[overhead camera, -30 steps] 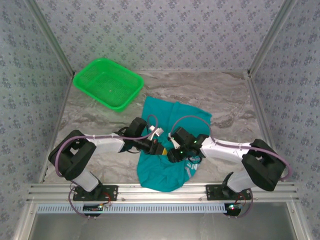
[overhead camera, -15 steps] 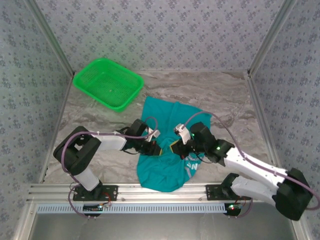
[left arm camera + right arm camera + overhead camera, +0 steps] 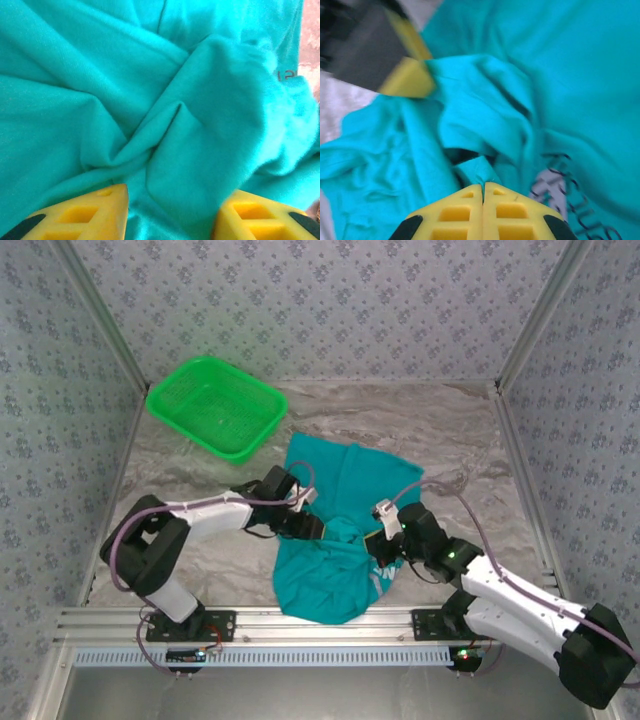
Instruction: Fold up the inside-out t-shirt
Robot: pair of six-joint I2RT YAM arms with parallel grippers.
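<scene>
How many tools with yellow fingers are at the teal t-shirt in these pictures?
2. The left tool is over the middle of the crumpled teal cloth t-shirt, open around a fold. The right tool is near the shirt's right edge, shut on a pinch of cloth.

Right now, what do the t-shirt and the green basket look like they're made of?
The t-shirt: soft matte knit cloth, likely cotton jersey; it bunches in rounded folds. The basket: probably moulded plastic, slightly glossy, with rigid rim and fine mesh walls.
</scene>
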